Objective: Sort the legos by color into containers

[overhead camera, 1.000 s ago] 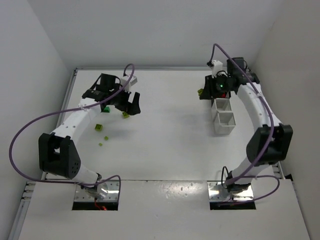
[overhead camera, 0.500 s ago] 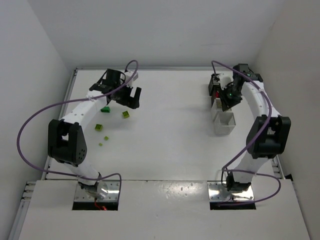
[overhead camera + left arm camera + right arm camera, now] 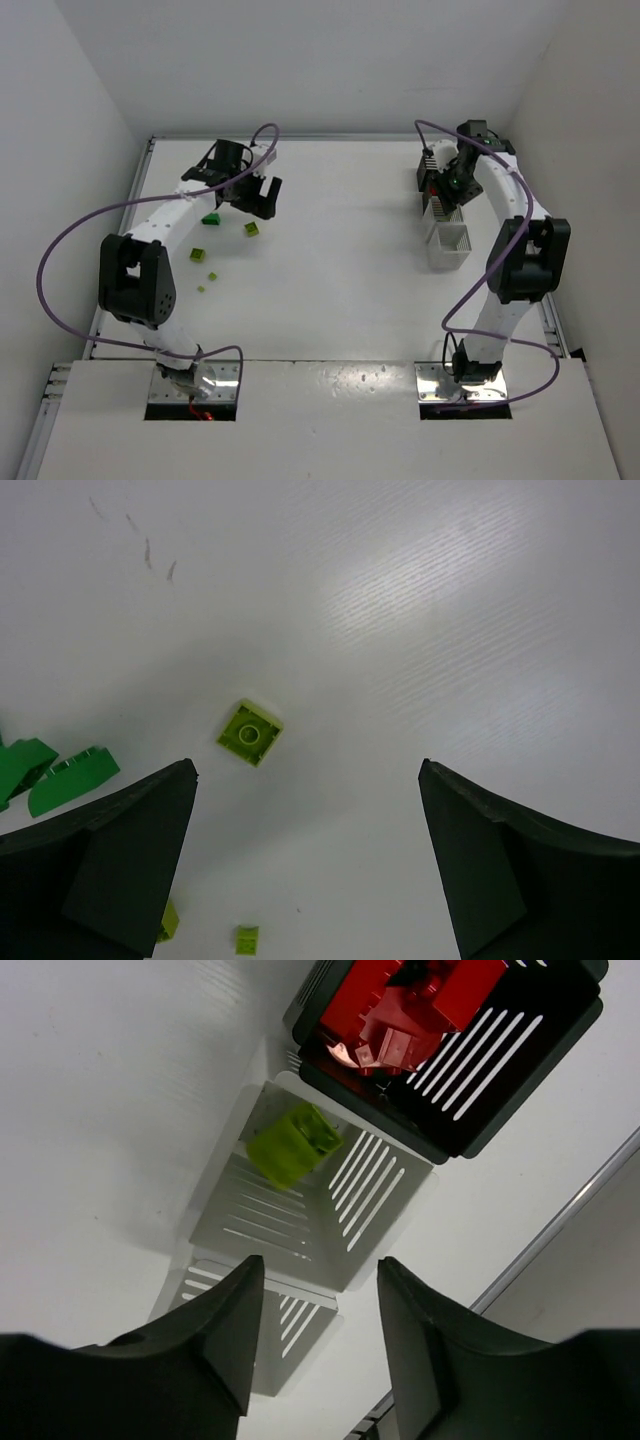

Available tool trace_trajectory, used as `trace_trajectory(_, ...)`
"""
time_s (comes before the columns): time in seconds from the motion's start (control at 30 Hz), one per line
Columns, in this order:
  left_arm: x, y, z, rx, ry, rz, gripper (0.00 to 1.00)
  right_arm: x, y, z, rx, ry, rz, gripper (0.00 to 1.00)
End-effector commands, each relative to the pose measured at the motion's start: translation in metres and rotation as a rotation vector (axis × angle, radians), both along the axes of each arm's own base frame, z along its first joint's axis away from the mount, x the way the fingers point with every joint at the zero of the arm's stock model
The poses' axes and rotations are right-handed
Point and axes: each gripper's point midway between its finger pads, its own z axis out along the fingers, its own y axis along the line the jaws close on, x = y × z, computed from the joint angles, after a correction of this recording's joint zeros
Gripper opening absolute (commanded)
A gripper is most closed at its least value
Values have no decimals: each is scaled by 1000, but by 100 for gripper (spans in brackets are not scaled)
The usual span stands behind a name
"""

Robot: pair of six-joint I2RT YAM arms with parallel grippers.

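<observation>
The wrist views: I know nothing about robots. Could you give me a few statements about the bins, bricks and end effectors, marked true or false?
1. The black slatted plastic bin holds red plastic bricks. True.
2. The right end effector grips a red brick. False: its fingers stand apart with nothing between them.
3. A lime-yellow plastic brick shows inside the white slatted plastic bin. True.
4. The left end effector is shut on a green brick. False: it is wide open, and a square lime-yellow brick lies untouched on the white table.
</observation>
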Motion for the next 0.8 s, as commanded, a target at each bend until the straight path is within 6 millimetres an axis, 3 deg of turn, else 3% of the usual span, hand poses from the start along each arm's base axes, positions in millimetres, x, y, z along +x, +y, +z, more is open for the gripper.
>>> trace_trajectory(0.0, -3, 7, -18, 53, 37, -27, 100, 12, -1, 18, -19, -56, 6, 50)
trace_trajectory(0.1, -5, 12, -33, 83, 73, -63, 98, 11, 1, 28, -7, -76, 1, 58)
trace_trajectory(0.2, -3, 11, -45, 103, 89, -102, 96, 9, 17, 43, 80, -96, 15, 64)
trace_trajectory(0.33, 4, 27, -68, 183, 125, -91, 90, 4, 40, 60, 204, -121, 44, 76)
trace_trajectory(0.57, 8, 44, -103, 272, 191, -75, 84, -6, 54, 63, 278, -92, 72, 76)
trace_trajectory(0.77, 8, 44, -118, 289, 209, -125, 75, -10, 70, 69, 364, -92, 108, 73)
